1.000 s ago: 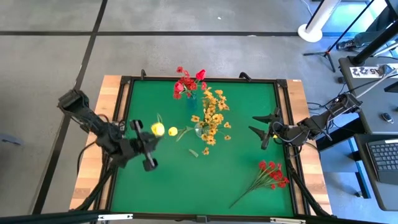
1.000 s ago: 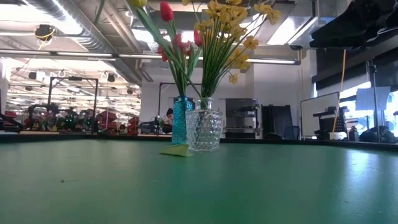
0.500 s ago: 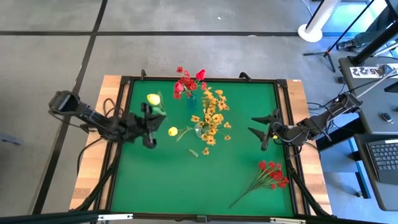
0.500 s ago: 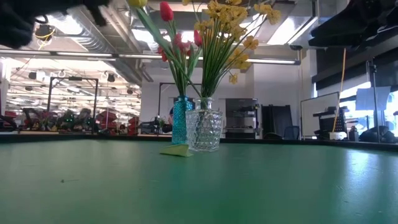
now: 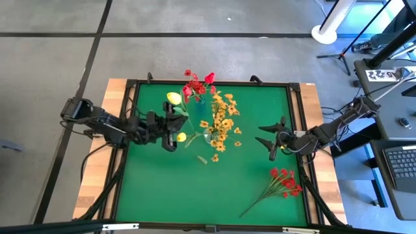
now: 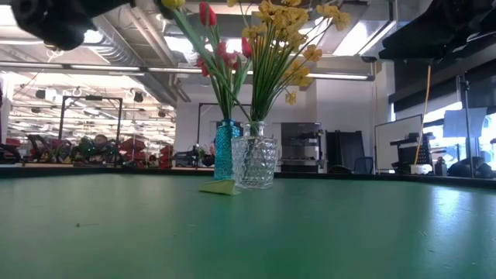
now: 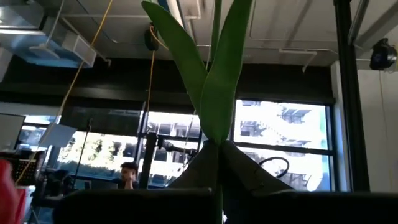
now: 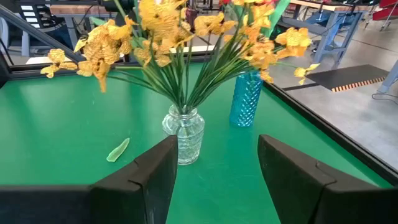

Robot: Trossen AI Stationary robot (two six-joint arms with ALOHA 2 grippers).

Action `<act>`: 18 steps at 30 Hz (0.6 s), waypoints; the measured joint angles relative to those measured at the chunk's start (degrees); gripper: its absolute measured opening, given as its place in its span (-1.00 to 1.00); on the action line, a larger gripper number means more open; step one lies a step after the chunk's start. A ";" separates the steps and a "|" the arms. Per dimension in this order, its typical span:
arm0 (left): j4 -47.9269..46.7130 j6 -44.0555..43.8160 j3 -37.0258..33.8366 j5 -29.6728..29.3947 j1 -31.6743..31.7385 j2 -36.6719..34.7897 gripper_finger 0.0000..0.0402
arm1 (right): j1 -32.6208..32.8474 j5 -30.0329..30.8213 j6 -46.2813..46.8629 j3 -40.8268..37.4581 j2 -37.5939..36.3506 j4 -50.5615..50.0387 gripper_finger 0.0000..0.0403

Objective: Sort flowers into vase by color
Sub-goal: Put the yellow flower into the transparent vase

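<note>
I see yellow-orange sprigs point(image 5: 221, 121) upright in the clear glass vase point(image 6: 254, 163), red blooms point(image 5: 195, 84) in the blue vase point(image 6: 226, 149) beside it, and a red spray point(image 5: 281, 183) lying flat well apart from it.

- Two vases mid-table, far half: glass vase point(image 5: 212, 136) w/ a sprig cluster point(image 5: 222, 120) in it; bottle vase point(image 5: 198, 99) just behind, slightly left, holding buds point(image 5: 195, 84).
- Loose sprig point(image 5: 278, 184) lies near-right corner of mat point(image 5: 162, 188).
- Fallen leaf point(image 5: 202, 159) on mat, just in front of glass vase.
- Left gripper point(image 5: 170, 125) left of vases; bud point(image 5: 173, 98) at its far side.
- Right gripper point(image 5: 268, 138) right of vases, apart.
</note>
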 joint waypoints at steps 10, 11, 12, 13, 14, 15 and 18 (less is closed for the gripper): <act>-0.01 -0.37 7.00 1.01 2.69 10.78 -1.00 | -0.01 0.47 -0.19 0.00 6.80 5.12 0.09; -0.01 -0.37 7.53 1.02 2.95 11.95 -1.00 | -0.01 0.47 -0.17 0.00 7.38 5.74 0.09; -0.01 -0.37 8.05 1.07 3.19 12.87 -1.00 | -0.02 0.40 -0.27 0.00 7.87 6.62 0.09; -0.01 -0.35 8.49 1.46 3.49 13.64 -1.00 | -0.02 0.18 -0.40 0.00 8.29 7.62 0.09; -0.03 -0.35 8.92 2.33 3.84 14.16 -1.00 | -0.01 -0.16 -0.48 0.00 8.66 8.36 0.09; -0.01 -0.37 9.33 3.48 4.14 14.43 -1.00 | 0.00 -0.56 -0.61 0.00 9.00 8.70 0.09; 0.04 -0.37 10.29 5.81 4.67 14.51 -1.00 | 0.00 -2.32 -0.65 0.00 9.55 9.20 0.09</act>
